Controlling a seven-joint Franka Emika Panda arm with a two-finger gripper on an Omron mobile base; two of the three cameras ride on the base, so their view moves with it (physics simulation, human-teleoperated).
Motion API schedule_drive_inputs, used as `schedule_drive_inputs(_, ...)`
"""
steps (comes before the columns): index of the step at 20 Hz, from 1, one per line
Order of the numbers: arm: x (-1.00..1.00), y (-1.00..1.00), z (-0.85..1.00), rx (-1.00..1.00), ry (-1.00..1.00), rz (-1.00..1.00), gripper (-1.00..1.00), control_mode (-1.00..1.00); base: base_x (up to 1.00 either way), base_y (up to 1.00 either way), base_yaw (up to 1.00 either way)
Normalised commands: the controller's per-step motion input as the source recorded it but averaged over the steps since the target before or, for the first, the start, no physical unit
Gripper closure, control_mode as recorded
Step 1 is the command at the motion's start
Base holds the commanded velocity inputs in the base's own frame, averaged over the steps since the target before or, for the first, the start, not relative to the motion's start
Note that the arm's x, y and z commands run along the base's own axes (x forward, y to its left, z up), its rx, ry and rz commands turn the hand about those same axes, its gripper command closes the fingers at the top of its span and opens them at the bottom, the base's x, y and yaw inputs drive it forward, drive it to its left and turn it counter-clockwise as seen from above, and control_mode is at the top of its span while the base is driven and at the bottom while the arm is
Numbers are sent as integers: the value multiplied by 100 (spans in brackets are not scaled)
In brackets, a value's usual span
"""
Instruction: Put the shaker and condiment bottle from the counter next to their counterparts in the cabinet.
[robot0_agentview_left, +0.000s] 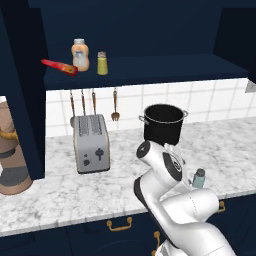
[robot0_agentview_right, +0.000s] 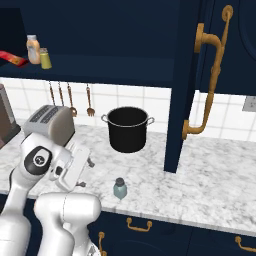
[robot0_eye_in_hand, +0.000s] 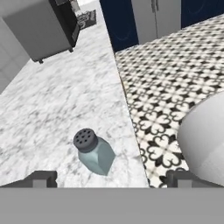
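Note:
The shaker (robot0_eye_in_hand: 94, 152), pale grey-blue with a dark perforated cap, stands upright on the counter (robot0_agentview_left: 60, 195) close to its front edge, also seen as shaker (robot0_agentview_left: 199, 178) and shaker (robot0_agentview_right: 119, 188). My gripper (robot0_eye_in_hand: 111, 181) hovers above and just short of it, open, with nothing between the fingers; the gripper (robot0_agentview_right: 86, 173) is left of the shaker. The red condiment bottle (robot0_agentview_left: 59, 66) lies on its side on the cabinet (robot0_agentview_left: 165, 67) shelf, left of the orange bottle (robot0_agentview_left: 80, 55) and the yellow-green shaker (robot0_agentview_left: 102, 63).
A black pot (robot0_agentview_left: 163, 123) stands behind the shaker and a silver toaster (robot0_agentview_left: 91, 142) to the left. Utensils (robot0_agentview_left: 115, 107) hang on the tiled wall. An open navy door with a brass handle (robot0_agentview_right: 210, 75) stands at the right. Patterned floor (robot0_eye_in_hand: 175, 87) lies beyond the counter edge.

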Motion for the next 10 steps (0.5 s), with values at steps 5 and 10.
schedule_drive_inputs(5,1,-25,-43,0,-12,2,-100,-100,0,0,0)
schedule_drive_inputs(10,0,-29,-55,0,-15,0,-100,-100,0,0,0)
